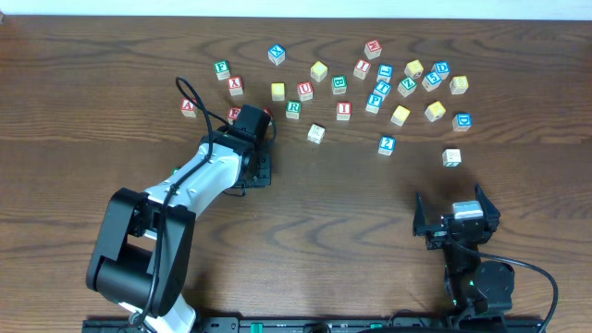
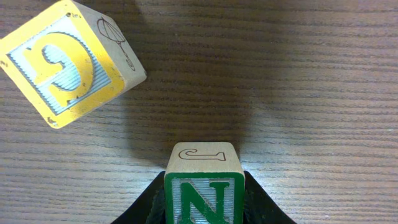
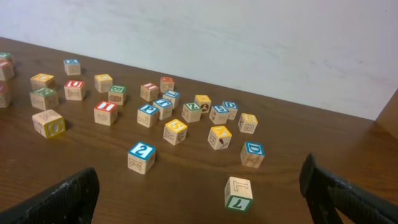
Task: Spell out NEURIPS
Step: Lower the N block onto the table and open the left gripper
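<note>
Overhead, left end effector [image 1: 254,129]: low over the left-centre of the bench [image 1: 83,55], just below the scatter of cubes. The wrist hides its grip from here.
Overhead, right end effector [image 1: 456,220]: released, jaws wide, near the front right and well apart from every cube.
Overhead, letters waiting: the green R cube [image 1: 293,108], red U cube [image 1: 305,91] and red I cube [image 1: 344,111] lie loose, near one another.
Overhead, containers: none; every cube sits straight on the bench.
Left wrist, N cube [image 2: 204,186]: the green N is clenched between the two dark fingers [image 2: 146,211], upright. I cannot tell whether it rests on the wood or hangs just above it.
Left wrist, yellow cube [image 2: 65,62]: up and left of the N, turned askew and apart from it.
Left wrist, step in hand: probably carrying N to open the word. It would go best at the left end of a bare strip, squared up, with room for six more beside it. Steer clear of the yellow cube and let go only once N sits flat.
Right wrist, end effector: released, nothing between the jaws. The blue 2 cube [image 3: 142,155] is among the nearest, out of reach.
Right wrist, containers: none.
</note>
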Robot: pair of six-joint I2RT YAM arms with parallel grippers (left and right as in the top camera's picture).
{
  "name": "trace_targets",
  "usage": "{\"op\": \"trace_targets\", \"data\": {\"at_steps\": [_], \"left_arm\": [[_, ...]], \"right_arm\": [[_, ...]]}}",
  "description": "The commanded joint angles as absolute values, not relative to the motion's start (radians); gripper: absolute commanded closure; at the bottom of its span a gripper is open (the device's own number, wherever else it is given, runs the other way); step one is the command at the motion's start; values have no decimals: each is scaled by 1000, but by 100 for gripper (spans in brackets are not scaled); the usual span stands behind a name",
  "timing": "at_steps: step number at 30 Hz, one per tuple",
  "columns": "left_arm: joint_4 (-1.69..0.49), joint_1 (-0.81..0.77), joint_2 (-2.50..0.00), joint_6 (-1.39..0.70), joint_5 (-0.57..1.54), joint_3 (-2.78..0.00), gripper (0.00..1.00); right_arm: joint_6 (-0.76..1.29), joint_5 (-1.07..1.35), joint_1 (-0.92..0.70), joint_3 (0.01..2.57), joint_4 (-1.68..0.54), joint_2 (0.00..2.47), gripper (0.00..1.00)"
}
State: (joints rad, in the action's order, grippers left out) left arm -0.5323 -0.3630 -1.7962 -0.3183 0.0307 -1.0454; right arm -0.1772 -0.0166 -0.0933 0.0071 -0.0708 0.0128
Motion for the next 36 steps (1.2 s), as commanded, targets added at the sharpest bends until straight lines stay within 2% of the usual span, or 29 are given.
{"op": "trace_targets", "data": {"at_steps": [1, 10, 12, 15, 17, 20, 24, 36], "left_arm": [[-540, -363, -1835, -334, 7, -1038, 92], [-539, -363, -1835, -334, 7, -1038, 92], [-540, -363, -1835, -334, 7, -1038, 87], [-539, -363, -1835, -334, 7, -1038, 86], [-539, -363, -1835, -334, 7, -1038, 83], [-539, -363, -1835, -334, 8, -1038, 67], [-539, -363, -1835, -334, 8, -1038, 58], [-536, -363, -1835, -334, 8, -1038, 53]], "right_arm": [[-184, -16, -84, 6, -75, 8, 1], [-184, -16, -84, 6, -75, 8, 1], [-184, -15, -84, 6, -75, 8, 1], [-184, -16, -84, 6, -75, 8, 1], [-184, -16, -84, 6, -75, 8, 1], [-184, -16, -84, 6, -75, 8, 1], [-184, -16, -84, 6, -75, 8, 1], [-184, -16, -84, 6, -75, 8, 1]]}}
